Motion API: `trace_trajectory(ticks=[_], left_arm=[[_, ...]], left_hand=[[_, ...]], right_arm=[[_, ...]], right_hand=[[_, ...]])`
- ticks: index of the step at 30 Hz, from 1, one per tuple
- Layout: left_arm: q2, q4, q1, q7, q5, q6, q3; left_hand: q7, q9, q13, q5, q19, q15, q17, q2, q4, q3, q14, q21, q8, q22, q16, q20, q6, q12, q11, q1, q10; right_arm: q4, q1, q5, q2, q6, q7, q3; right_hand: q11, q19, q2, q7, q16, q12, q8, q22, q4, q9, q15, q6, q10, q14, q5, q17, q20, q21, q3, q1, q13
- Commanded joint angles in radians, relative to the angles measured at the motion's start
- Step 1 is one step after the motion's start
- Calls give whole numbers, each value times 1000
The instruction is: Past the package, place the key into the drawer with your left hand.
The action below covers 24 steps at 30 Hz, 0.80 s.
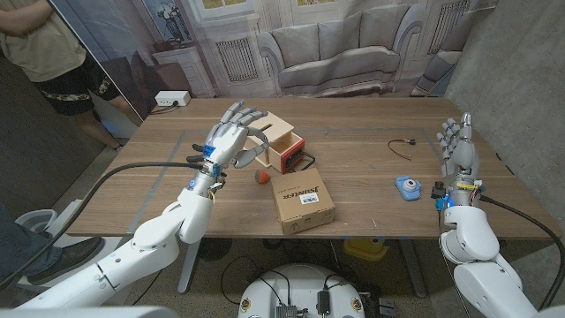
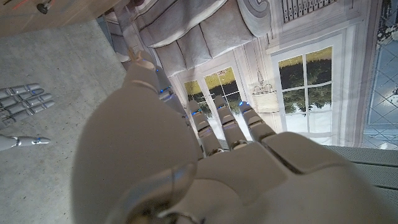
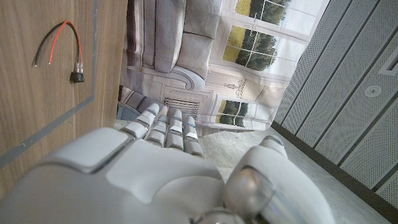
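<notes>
Two hands are over the wooden table. Your left hand is raised above the left-centre, just beside the small wooden drawer box; your right hand stands near the right edge, palm upright.

Edges and room: the drawer box sits toward the far middle, its red-lined drawer pulled open toward the near side. A cardboard package lies just in front of it, near the table's near edge. A small red object lies between the box and the package, apart from both. Bare wood runs between the package and the right side, where a red-and-black wire lies toward the far side and a blue round object with a small black piece sits just beside your right wrist. A person stands beyond the far left corner.

Writing: the package carries a printed line and a white label; you cannot read either at this size.

Fingers: your left thumb and index finger are closed together at the tips, and nothing shows between them in the head view. The left wrist view shows a small thin thing held at the tips. The key cannot be made out clearly in any picture. Your right fingers point up, straight and close together, holding nothing.
</notes>
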Motion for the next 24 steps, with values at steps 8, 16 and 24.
trace_trajectory(ticks=[8,16,24], left_arm=[[-37,-18,-34,-124,-100,13,-36],[-47,-35,-53,-184,-118,45,-41],[-52,-78,-71,-271,-86,134,-28]], left_hand=[[6,2,1,7,5,-128,3,6,4,0,10,-2,7,2,-5,-4,4,-4,0,5,8],[8,3,1,7,5,-128,3,7,3,1,10,-3,9,2,-6,-4,3,-5,0,8,8],[15,2,1,7,4,-122,3,6,2,1,10,-3,13,2,-7,-3,9,-7,0,10,6]], right_arm=[[-3,-14,8,-3,5,2,10],[9,-17,14,3,17,6,10],[16,-16,20,1,19,13,10]], right_hand=[[-1,9,7,-4,2,5,1,4,4,2,1,5,3,9,5,4,-2,-4,-7,-1,5],[-1,9,8,-5,2,5,1,4,4,2,1,5,4,10,5,4,-2,-4,-7,-1,6],[-3,9,8,-4,2,5,1,4,3,2,2,6,2,10,5,4,-3,-5,-8,0,6]])
